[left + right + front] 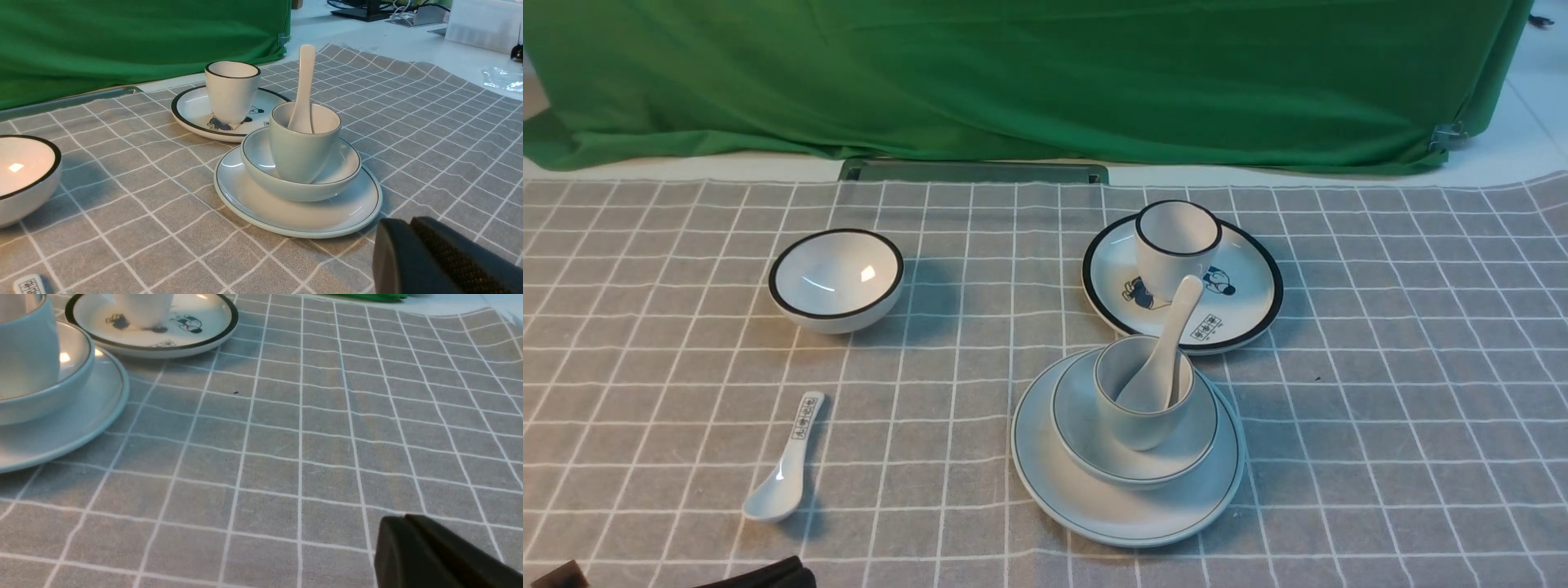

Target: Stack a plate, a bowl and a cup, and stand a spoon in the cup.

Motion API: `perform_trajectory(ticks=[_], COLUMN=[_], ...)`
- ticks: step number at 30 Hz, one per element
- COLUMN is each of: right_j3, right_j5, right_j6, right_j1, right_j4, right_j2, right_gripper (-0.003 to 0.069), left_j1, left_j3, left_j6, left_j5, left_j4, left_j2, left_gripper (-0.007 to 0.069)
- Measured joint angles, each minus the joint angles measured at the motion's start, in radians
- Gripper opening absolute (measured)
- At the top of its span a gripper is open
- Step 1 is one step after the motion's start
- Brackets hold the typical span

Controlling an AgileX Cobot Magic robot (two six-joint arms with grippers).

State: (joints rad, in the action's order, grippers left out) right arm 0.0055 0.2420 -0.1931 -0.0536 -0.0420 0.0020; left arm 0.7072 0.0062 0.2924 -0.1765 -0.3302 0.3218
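Stack looks done — plate [1127,514] under bowl [1135,457] under cup [1141,416], spoon [1164,351] leaning handle-up on the cup's rim for support; both grippers back near table, jaw state unreadable.

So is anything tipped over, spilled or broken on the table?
Nothing stands out. The cup sits upright in the bowl on the plate, and the spoon just leans against the cup's rim. No spills or cracks show.
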Motion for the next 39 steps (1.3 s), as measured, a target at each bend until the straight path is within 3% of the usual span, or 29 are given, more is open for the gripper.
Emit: perform_trajectory(ticks=[21, 25, 30, 36, 37, 38, 39], right_j3=[0.0, 0.0, 0.0, 0.0, 0.0, 0.0, 0.0], right_j5=[0.0, 0.0, 0.0, 0.0, 0.0, 0.0, 0.0], right_j6=[0.0, 0.0, 0.0, 0.0, 0.0, 0.0, 0.0], right_j1=[0.0, 0.0, 0.0, 0.0, 0.0, 0.0, 0.0], right_j4=[0.0, 0.0, 0.0, 0.0, 0.0, 0.0, 0.0], right_j2=[0.0, 0.0, 0.0, 0.0, 0.0, 0.0, 0.0], right_gripper=[0.0057, 0.0069, 0.0082, 0.0087, 0.0087, 0.0089, 0.0089], left_j1=[0.0, -0.013, -0.137, -0.422, -0.422, -0.521, -0.531], left_j3=[0.0, 0.0, 0.0, 0.0, 0.0, 0.0, 0.0], left_j6=[-0.014, -0.148, -0.322, -0.348, -0.348, -0.348, -0.348], left_j5=[-0.018, -0.034, -0.044, -0.039, -0.039, -0.003, 0.004], left_j4=[0.002, 0.154, 0.307, 0.356, 0.356, 0.371, 0.373], left_j2=[0.0, -0.011, -0.049, -0.126, -0.126, -0.165, -0.17], left_gripper=[0.0013, 0.0013, 0.0013, 0.0013, 0.0013, 0.0013, 0.0013])
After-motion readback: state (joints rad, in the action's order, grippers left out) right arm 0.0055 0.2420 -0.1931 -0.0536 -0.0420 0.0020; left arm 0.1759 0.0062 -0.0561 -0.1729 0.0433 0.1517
